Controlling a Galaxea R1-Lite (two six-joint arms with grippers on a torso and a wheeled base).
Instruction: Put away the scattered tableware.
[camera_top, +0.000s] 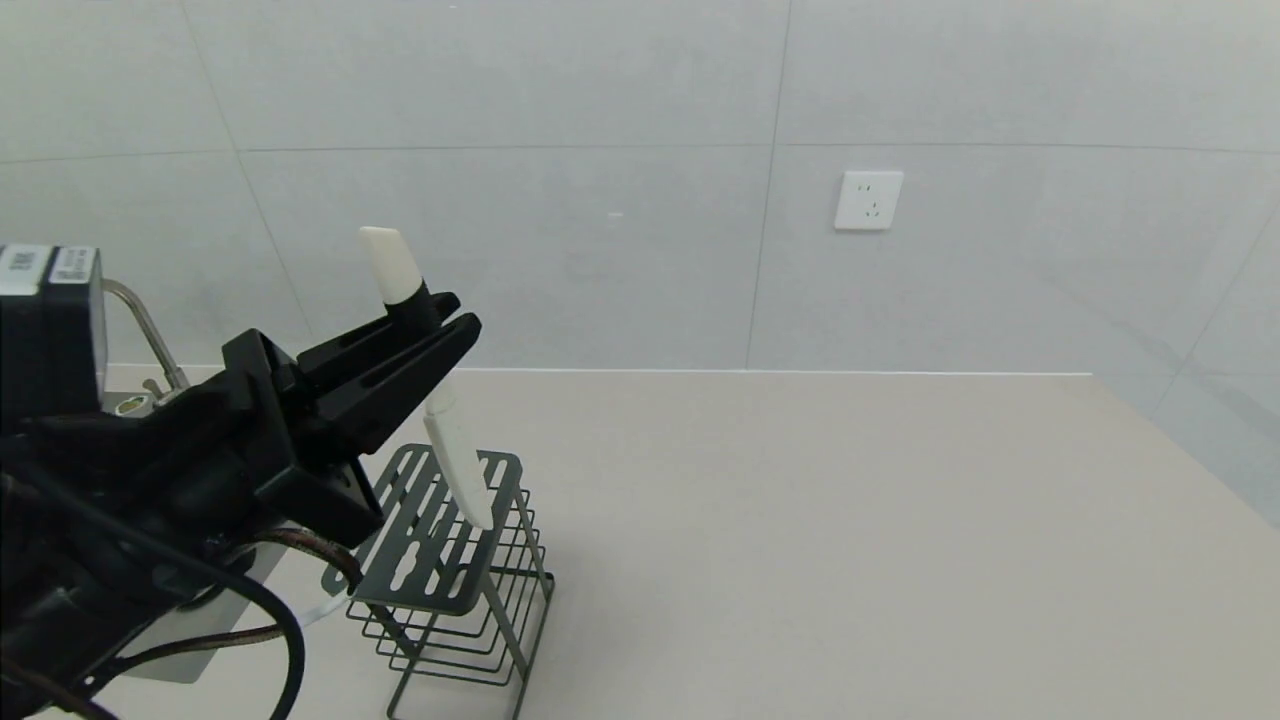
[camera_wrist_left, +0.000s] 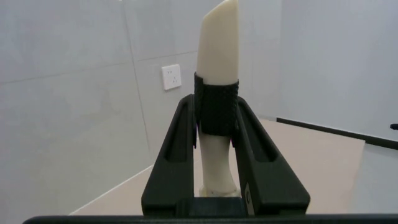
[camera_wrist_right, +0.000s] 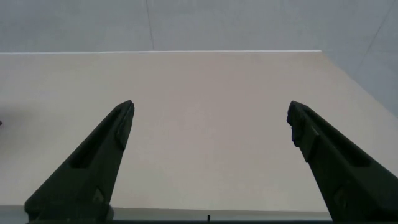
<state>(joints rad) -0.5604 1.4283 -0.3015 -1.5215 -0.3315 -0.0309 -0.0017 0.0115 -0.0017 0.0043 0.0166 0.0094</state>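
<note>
My left gripper (camera_top: 445, 325) is at the left of the counter, shut on a white utensil (camera_top: 392, 262) with a black band around its middle. The utensil stands nearly upright. Its lower white end (camera_top: 458, 465) reaches down over the slotted top of a dark grey wire rack (camera_top: 420, 565); I cannot tell if it touches. In the left wrist view the utensil (camera_wrist_left: 219, 43) is clamped between the two black fingers (camera_wrist_left: 177, 134) at the band. My right gripper (camera_wrist_right: 211, 115) is open over bare beige countertop, with nothing between its fingers.
A curved metal faucet (camera_top: 140, 320) rises at the far left behind my left arm. A white wall socket (camera_top: 868, 200) sits on the tiled wall. The beige counter (camera_top: 850, 540) stretches bare to the right of the rack.
</note>
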